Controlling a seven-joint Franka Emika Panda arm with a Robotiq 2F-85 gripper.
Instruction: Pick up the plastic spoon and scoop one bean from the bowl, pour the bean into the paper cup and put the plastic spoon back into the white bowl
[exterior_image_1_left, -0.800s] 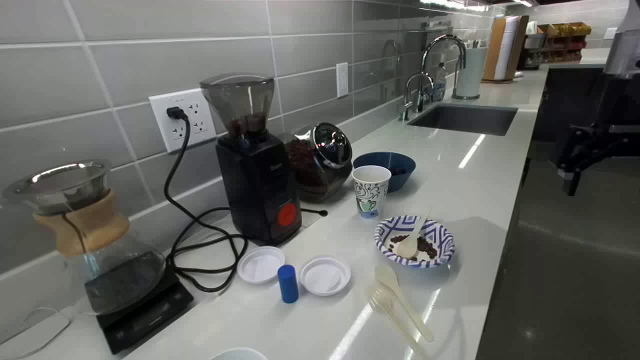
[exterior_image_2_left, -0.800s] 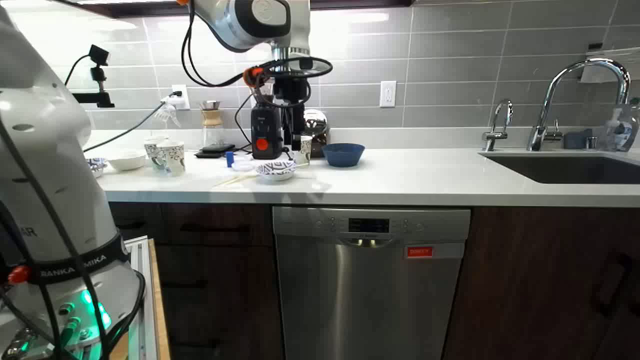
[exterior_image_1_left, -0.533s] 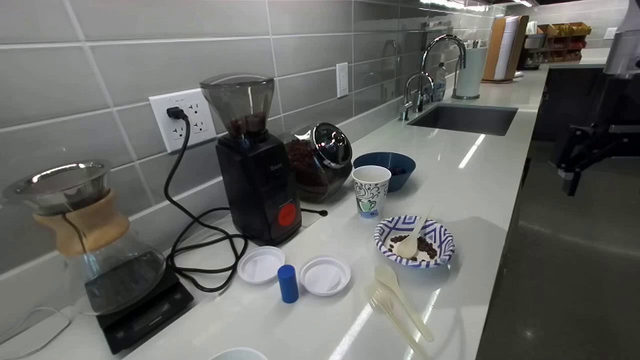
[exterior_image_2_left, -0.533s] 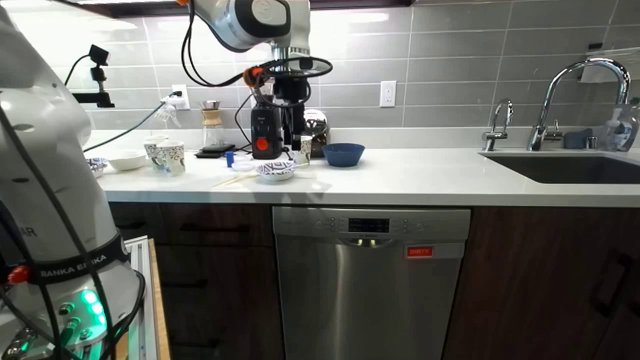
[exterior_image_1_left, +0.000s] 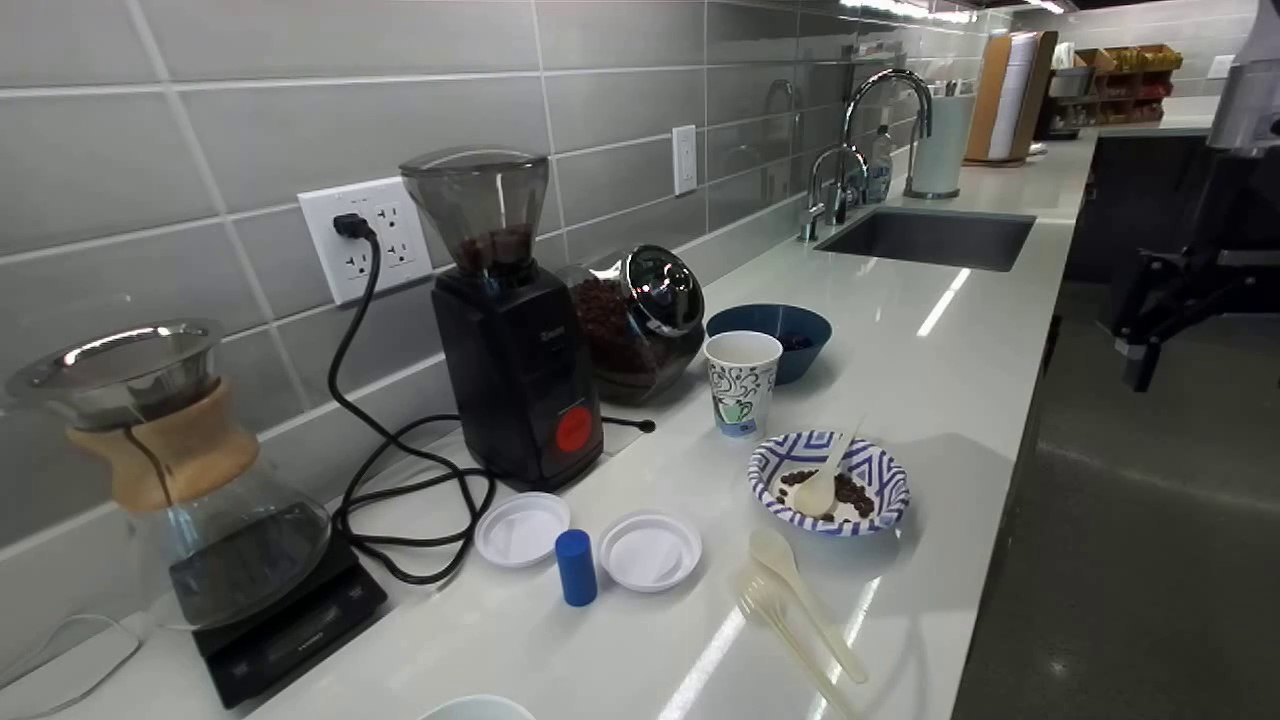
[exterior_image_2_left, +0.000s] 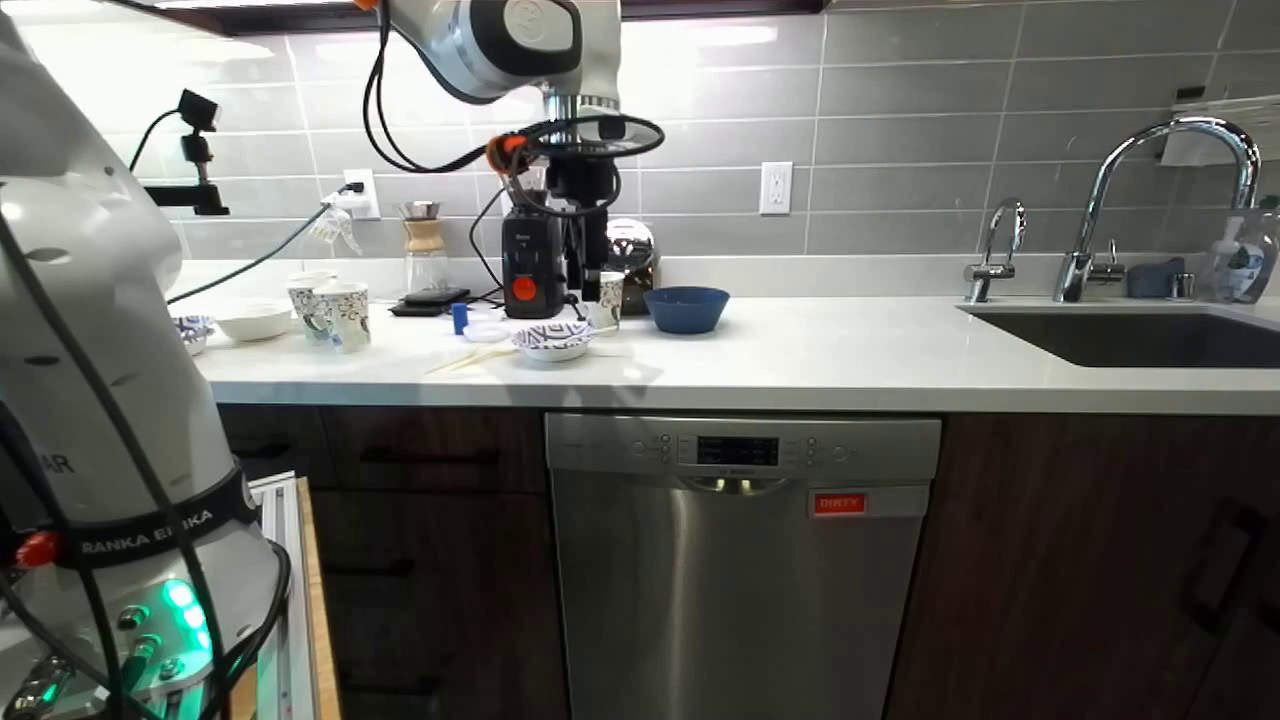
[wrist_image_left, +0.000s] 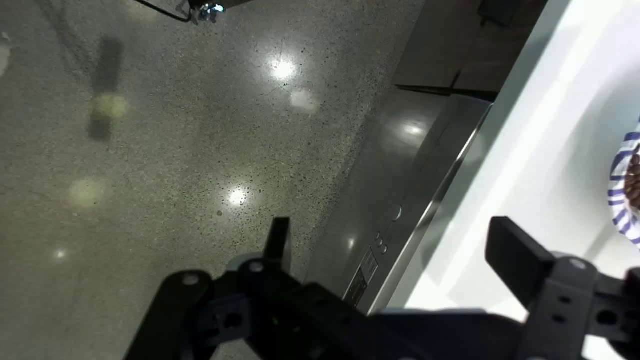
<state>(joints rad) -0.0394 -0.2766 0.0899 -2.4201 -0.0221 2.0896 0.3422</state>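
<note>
The whitish plastic spoon (exterior_image_1_left: 820, 488) lies in the white bowl with the blue pattern (exterior_image_1_left: 888, 468), its head among several dark beans and its handle over the far rim. That bowl is in both exterior views (exterior_image_2_left: 553, 350) and at the right edge of the wrist view (wrist_image_left: 618, 192). The paper cup (exterior_image_1_left: 742, 390) stands upright behind it, in front of the dark blue bowl (exterior_image_1_left: 808, 355), which holds dark beans; this bowl also shows in an exterior view (exterior_image_2_left: 686, 312). My gripper (wrist_image_left: 390, 232) is open and empty, above the counter's front edge, apart from everything.
A spare spoon (exterior_image_1_left: 815, 620) and fork (exterior_image_1_left: 790, 640) lie before the patterned bowl. Two white lids (exterior_image_1_left: 650, 552) and a blue cylinder (exterior_image_1_left: 576, 568) are beside them. A grinder (exterior_image_1_left: 520, 370) and glass jar (exterior_image_1_left: 640, 330) stand by the wall. More cups (exterior_image_2_left: 342, 315) stand near the arm's base.
</note>
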